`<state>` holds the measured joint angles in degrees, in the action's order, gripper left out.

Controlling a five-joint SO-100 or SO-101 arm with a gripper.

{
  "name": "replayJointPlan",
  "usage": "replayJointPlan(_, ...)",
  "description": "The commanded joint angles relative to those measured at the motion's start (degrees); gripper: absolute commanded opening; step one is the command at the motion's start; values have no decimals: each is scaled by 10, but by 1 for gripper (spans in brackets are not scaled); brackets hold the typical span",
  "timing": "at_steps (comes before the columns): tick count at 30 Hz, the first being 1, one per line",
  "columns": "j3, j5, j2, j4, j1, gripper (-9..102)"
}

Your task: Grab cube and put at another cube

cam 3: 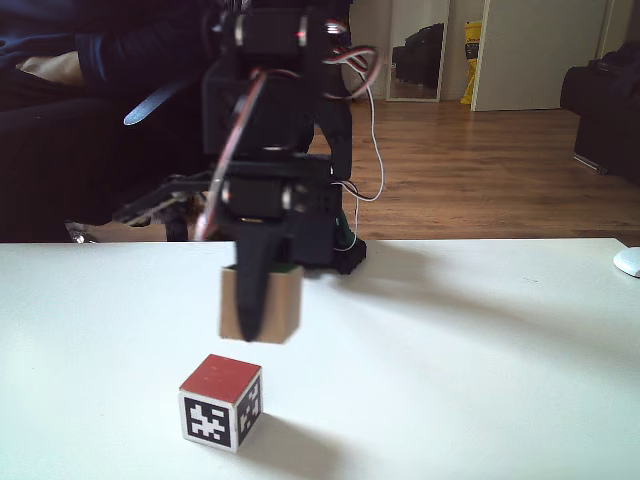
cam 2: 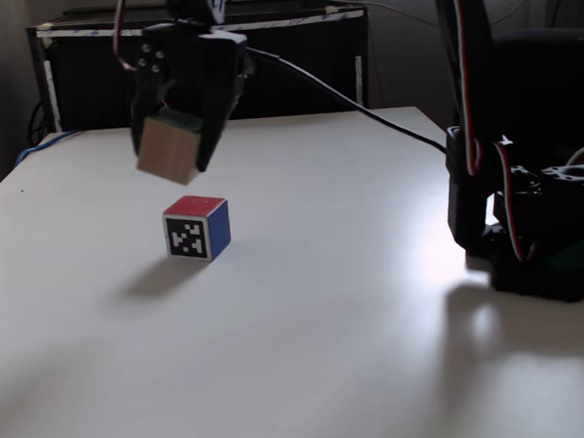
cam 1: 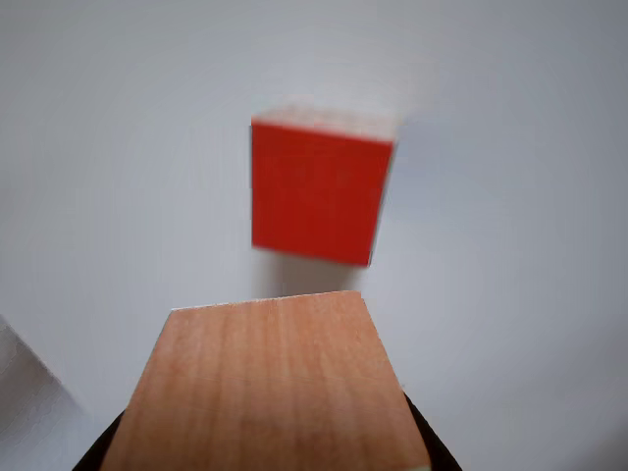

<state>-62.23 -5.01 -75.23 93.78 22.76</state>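
Note:
My gripper [cam 2: 173, 147] is shut on the cube [cam 2: 166, 160] and holds it in the air above the white table. The cube is light wood, with a sliver of green [cam 2: 179, 117] showing at its upper edge. In a fixed view one dark finger [cam 3: 252, 290] crosses the front of the cube [cam 3: 285, 305]. The another cube [cam 2: 197, 226] rests on the table just below and slightly right, with a red top, a blue side and a black-and-white marker face. In the other view the cube's wood face [cam 1: 265, 392] lies low, with the another cube's red face [cam 1: 316, 191] beyond it.
The arm's base [cam 2: 534, 232] stands at the table's right side, with a cable [cam 2: 354, 104] running to the gripper. A person in dark clothes [cam 3: 90, 60] sits behind the table. A white object [cam 3: 628, 262] lies at the table's right edge.

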Motion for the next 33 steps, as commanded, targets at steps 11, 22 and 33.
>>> replayJointPlan(11, -28, 39, -20, -39, 75, 6)
replayJointPlan(22, -39, 38, 8, -58, 71, 6)
replayJointPlan(33, -54, 35, 17, -66, 61, 7)
